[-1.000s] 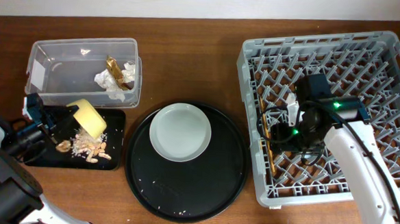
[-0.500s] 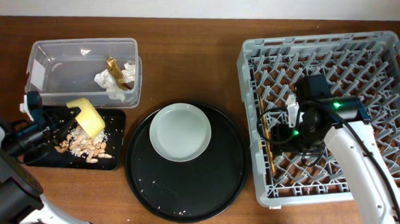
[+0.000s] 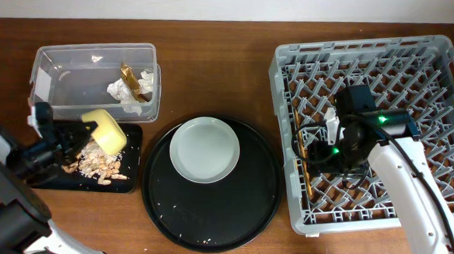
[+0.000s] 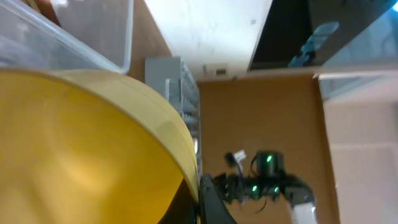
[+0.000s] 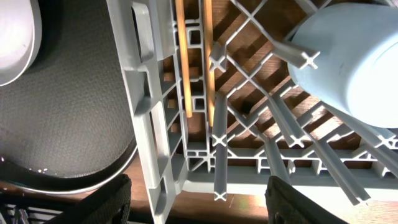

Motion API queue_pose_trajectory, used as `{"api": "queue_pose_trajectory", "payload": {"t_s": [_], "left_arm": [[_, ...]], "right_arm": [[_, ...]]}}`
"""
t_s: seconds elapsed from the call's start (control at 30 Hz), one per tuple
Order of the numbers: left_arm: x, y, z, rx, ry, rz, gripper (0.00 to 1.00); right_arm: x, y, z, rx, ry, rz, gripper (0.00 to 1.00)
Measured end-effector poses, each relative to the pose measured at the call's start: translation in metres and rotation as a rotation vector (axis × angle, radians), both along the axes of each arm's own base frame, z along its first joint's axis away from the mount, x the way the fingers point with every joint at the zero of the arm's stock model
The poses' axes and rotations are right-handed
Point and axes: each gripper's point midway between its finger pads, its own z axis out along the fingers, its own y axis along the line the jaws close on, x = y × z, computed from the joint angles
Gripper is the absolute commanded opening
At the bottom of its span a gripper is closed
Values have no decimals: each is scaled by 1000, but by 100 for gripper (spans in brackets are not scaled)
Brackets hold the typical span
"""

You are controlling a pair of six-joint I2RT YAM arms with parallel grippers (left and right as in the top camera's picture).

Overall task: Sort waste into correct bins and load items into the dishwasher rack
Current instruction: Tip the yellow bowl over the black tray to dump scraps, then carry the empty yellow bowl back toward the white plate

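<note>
Currently the left jaws grip the yellow bowl [image 3: 107, 132], tilted above the black tray [image 3: 131, 176] and its food scraps [image 3: 96, 165]. The right jaws stand wide over the rack [image 3: 282, 91], holding nothing. Risk: swinging the tilted bowl rackward could shed leftover scraps onto the surface [image 3: 214, 72].

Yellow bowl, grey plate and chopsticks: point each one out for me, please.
yellow bowl [image 3: 106, 132], overhead view, on its tilted outer wall.
grey plate [image 3: 204, 149], overhead view, on its centre.
chopsticks [image 5: 181, 56], right wrist view, on the left stick's shaft.
</note>
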Motion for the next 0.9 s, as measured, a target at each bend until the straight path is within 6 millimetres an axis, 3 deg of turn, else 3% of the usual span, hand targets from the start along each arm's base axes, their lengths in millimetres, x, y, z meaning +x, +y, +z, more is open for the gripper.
{"api": "queue_pose_trajectory", "payload": {"t_s": [0.1,0.13,0.27,0.3,0.37,0.5,0.53,0.63,0.77,0.8,0.87,0.9], "left_arm": [[-1,-26,-4,44,-24,-105,0],[-2,-49,-7,67,-33,-192,0],[0,-95,-5,129,-76,-378,0],[2,-121,-2,166,-116,-477,0],[9,-149,-5,255,-162,-595,0],[27,-197,-42,571,-106,-775,0],[26,-211,-63,720,-32,-817,0],[19,-232,-93,994,66,-855,0],[4,-262,-109,1249,94,-875,0],[2,-265,-111,1292,99,-867,5],[-2,-270,-112,1336,113,-854,32],[-4,-271,-112,1344,118,-854,35]], "right_arm": [[-1,0,0,0,3,0,70],[-1,0,0,0,3,0,70],[-1,0,0,0,3,0,70],[-1,0,0,0,4,0,70],[-1,0,0,0,3,0,70],[-1,0,0,0,3,0,70],[-1,0,0,0,3,0,70],[-1,0,0,-1,4,0,70],[-1,0,0,-1,4,0,70],[-1,0,0,-1,4,0,70],[-1,0,0,0,3,0,73],[-1,0,0,0,3,0,74]]}}
